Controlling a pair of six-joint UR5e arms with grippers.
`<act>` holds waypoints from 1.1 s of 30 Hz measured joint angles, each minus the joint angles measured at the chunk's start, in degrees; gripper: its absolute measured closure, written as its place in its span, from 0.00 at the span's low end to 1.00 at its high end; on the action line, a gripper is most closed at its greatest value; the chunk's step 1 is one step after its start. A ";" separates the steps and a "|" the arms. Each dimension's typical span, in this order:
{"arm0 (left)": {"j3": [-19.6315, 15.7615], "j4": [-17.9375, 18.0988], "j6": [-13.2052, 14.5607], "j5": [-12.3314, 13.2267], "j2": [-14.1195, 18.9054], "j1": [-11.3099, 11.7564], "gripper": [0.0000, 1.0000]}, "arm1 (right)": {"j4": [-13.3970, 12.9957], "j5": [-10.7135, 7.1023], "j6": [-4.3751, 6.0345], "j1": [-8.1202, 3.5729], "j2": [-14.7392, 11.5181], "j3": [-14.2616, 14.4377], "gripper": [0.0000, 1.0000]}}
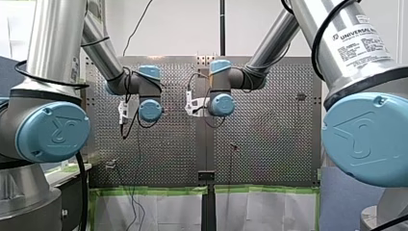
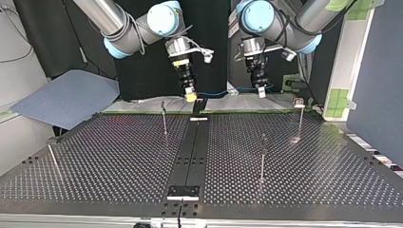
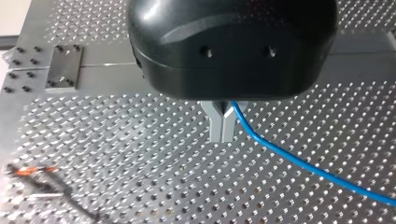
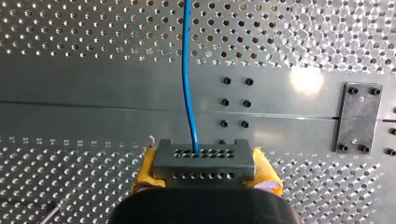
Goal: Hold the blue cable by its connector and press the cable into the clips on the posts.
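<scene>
In the right wrist view my right gripper [image 4: 204,164] is shut on a grey connector block [image 4: 203,156], its yellow pads [image 4: 145,169] pressing on both ends. The blue cable [image 4: 187,70] leaves the block and runs straight ahead over the plate. In the left wrist view my left gripper [image 3: 222,133] has its metal fingers shut on the blue cable [image 3: 289,158], which trails off to one side. In the top view both grippers hang above the table's far edge, my right gripper [image 2: 190,96] and my left gripper [image 2: 261,92], with the cable [image 2: 216,93] strung between them.
Thin posts stand on the perforated table [image 2: 119,156]: one post [image 2: 164,116] below my right gripper, a post [image 2: 263,156] nearer the camera, a post [image 2: 299,116] at the right and a leaning post [image 2: 51,154] at the left. A dark centre strip [image 2: 190,152] divides the plates.
</scene>
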 joint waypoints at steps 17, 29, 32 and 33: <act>1.92 -8.16 -2.02 4.34 4.61 4.22 1.00 | 5.98 -0.84 -1.94 -0.01 -0.04 -7.04 1.00; 3.41 -14.58 -0.45 6.75 7.14 7.07 1.00 | 9.40 -0.82 -4.83 -0.02 -0.01 -12.97 1.00; 3.69 -15.94 -0.06 7.05 7.99 7.90 1.00 | 9.55 -0.84 -5.34 -0.01 0.01 -13.77 1.00; 3.88 -16.33 -0.15 7.22 8.11 8.24 1.00 | 9.60 -0.86 -5.45 0.02 0.01 -14.01 1.00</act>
